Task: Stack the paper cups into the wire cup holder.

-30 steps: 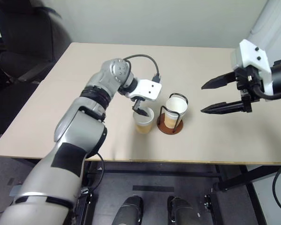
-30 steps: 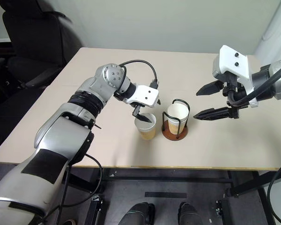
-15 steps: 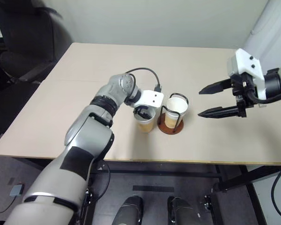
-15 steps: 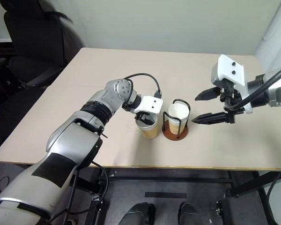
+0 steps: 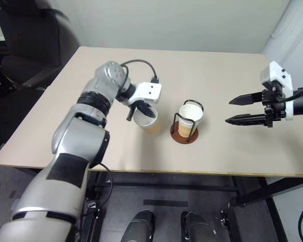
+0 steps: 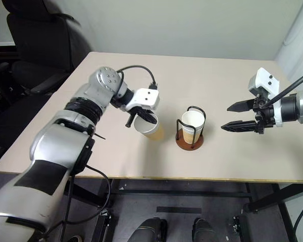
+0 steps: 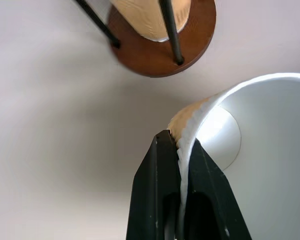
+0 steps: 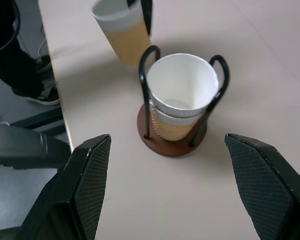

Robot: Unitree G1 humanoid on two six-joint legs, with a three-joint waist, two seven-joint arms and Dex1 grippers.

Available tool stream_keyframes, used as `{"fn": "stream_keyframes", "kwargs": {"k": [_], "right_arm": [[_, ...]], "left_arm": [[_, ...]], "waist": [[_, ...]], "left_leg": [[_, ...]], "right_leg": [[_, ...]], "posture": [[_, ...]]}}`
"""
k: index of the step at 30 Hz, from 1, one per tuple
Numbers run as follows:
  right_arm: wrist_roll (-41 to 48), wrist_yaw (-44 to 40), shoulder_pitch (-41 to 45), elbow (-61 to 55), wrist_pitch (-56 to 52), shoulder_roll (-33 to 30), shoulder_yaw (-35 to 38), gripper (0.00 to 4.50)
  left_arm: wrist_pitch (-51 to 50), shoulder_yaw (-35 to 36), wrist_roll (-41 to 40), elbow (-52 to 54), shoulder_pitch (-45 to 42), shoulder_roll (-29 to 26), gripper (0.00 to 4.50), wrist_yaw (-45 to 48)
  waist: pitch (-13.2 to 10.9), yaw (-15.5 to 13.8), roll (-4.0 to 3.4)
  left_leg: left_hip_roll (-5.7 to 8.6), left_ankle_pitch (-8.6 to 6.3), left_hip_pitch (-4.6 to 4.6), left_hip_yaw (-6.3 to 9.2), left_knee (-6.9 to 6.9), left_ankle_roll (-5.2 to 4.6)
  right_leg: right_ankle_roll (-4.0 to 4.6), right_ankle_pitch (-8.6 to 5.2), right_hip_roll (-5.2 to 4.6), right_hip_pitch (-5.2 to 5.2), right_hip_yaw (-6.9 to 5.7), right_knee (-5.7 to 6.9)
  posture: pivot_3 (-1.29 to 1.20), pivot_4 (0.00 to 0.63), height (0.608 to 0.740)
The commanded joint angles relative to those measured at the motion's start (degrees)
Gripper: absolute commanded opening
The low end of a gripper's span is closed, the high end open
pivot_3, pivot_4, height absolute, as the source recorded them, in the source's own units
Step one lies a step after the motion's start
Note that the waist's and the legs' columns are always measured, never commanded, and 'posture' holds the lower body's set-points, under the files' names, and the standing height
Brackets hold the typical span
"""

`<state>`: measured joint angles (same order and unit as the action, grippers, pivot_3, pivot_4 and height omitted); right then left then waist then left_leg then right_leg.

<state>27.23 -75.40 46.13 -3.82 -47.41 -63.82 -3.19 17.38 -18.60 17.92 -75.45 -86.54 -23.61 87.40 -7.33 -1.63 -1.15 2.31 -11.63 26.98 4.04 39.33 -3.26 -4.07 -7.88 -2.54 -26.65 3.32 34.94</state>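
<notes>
The left arm [image 5: 86,131] is clad in silver-grey shells with black bands — a black cable is looped to its white wrist housing [image 5: 147,92]. Black tapered fingers [image 8: 90,175] — seemingly cross-hatched — are fitted.

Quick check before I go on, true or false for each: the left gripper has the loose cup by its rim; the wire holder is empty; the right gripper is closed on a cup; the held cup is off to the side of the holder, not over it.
1. The left gripper pinches the loose paper cup by its rim. True: one finger sits inside the wall, one outside.
2. The wire cup holder is empty. False: it holds two nested cups.
3. The right gripper is closed on a cup. False: its fingers stand apart, holding nothing.
4. The held cup is beside the holder, not over it. True.
</notes>
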Motion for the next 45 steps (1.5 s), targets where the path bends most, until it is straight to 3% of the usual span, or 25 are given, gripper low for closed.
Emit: {"fn": "stream_keyframes", "kwargs": {"k": [1,15,25,45], "right_arm": [[-0.22,-0.7,1.54,-0.09,1.4,-0.59,1.21,3.7],[-1.53,-6.0,3.24,1.34,0.9,-4.35,-0.42,3.7],[-1.76,-7.28,2.56,1.4,0.57,-6.71,0.4,3.7],[-0.53,-5.97,-1.08,-0.96,-0.73,-8.56,3.22,3.7]], "left_arm": [[-1.49,2.38,-2.37,1.59,-4.63,-1.18,0.01,3.96],[-6.88,2.84,-5.21,-0.11,-18.47,2.41,0.01,5.1],[-6.41,2.42,-3.65,-0.54,-17.71,7.69,0.01,3.31],[-4.4,2.42,-1.63,-0.88,-15.71,12.71,0.01,-0.64]], "waist": [[0.0,-0.02,0.0],[-0.03,0.18,0.05],[-0.08,0.18,0.07],[-0.07,-0.03,0.06]], "left_leg": [[0.01,0.0,0.0,0.0,-0.02,0.0],[0.04,-0.26,0.04,-0.19,-0.25,-0.02],[-0.06,-0.47,0.06,-0.18,-0.15,-0.09],[0.0,-0.78,0.06,-0.27,0.45,-0.38]], "right_leg": [[0.03,-0.02,0.0,0.0,-0.01,-0.01],[0.13,-0.35,-0.01,-0.13,-0.03,-0.09],[-0.41,-0.28,-0.09,-0.13,0.03,-0.03],[-0.72,-0.38,-0.17,0.16,0.02,0.01]], "posture": [[0.0,0.15,0.74],[0.0,0.15,0.74],[0.0,0.15,0.74],[0.0,0.15,0.74]]}}
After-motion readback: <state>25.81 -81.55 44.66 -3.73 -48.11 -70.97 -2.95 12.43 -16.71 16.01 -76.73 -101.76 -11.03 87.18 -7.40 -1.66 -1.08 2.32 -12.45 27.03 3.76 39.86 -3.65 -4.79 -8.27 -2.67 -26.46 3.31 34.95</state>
